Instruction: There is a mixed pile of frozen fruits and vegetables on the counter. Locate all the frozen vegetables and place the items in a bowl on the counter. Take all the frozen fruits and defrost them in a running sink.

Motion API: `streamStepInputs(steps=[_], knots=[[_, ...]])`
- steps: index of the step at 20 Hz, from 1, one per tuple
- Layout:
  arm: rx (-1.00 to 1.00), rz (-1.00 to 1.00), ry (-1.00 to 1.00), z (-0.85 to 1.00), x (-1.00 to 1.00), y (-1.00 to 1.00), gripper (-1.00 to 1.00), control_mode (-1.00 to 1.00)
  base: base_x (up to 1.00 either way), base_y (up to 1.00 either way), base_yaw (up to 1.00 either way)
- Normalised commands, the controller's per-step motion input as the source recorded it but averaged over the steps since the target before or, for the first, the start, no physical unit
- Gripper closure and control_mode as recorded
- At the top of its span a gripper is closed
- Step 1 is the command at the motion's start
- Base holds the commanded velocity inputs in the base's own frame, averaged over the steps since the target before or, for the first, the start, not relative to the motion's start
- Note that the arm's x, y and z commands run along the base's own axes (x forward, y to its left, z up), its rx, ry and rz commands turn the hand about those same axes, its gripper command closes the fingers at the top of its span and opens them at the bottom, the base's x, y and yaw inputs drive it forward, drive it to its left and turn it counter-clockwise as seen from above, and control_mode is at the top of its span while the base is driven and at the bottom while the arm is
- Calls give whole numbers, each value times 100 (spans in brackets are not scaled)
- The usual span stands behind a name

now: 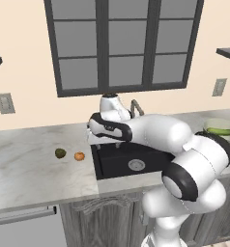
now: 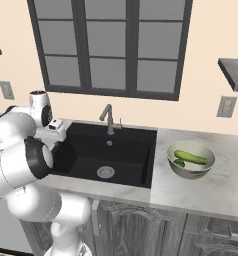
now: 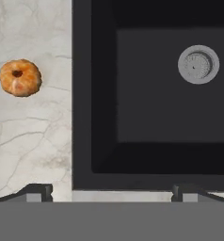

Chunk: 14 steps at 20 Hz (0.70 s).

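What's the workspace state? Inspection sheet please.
Surface: counter, marbled, around a black sink with faucet.
Job's things: cucumber and dark green piece in the bowl right of the sink; orange ball and olive ball on the counter left of it, apart. No water seen running.
Clutter: nothing seen.
Grippers: gripper open, empty, over the sink's left edge.
Cables: nothing seen.
Surroundings: window, wall outlets, cabinets below.
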Motion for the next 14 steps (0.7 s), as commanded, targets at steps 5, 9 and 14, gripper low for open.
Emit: streamStepInputs(steps=[5, 9, 14], knots=[[0, 11, 0, 6, -6, 44, -100, -100, 0, 0, 0], [0, 11, -1, -13, -8, 40, -100, -100, 0, 0, 0], [3, 5, 0, -25, 0, 26, -100, -100, 0, 0, 0]])
